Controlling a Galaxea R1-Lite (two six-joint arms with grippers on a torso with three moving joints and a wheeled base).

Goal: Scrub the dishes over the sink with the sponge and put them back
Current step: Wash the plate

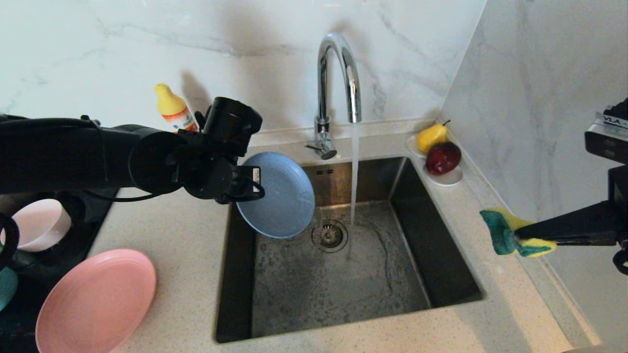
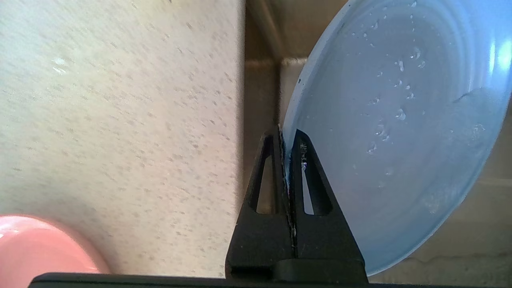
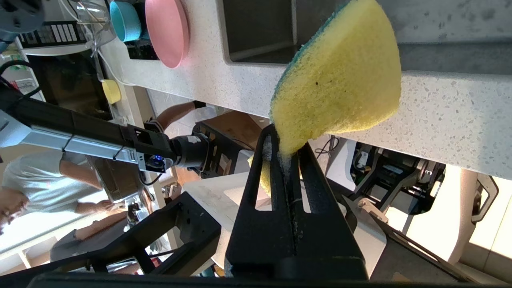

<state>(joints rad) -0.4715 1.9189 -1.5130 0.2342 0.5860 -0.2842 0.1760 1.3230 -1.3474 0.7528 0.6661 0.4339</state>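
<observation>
My left gripper is shut on the rim of the grey-blue plate, which hangs tilted on edge over the back left part of the sink. Water drops dot the plate, and the left gripper pinches its edge. My right gripper is shut on the yellow and green sponge above the counter right of the sink. The squeezed sponge bulges beyond the right gripper. The salmon-pink plate, pale pink bowl and teal bowl rest at the left.
The chrome tap runs water into the basin near the drain. An orange bottle with a yellow cap stands behind my left arm. A white dish with a pear and a red fruit sits at the back right corner by the marble wall.
</observation>
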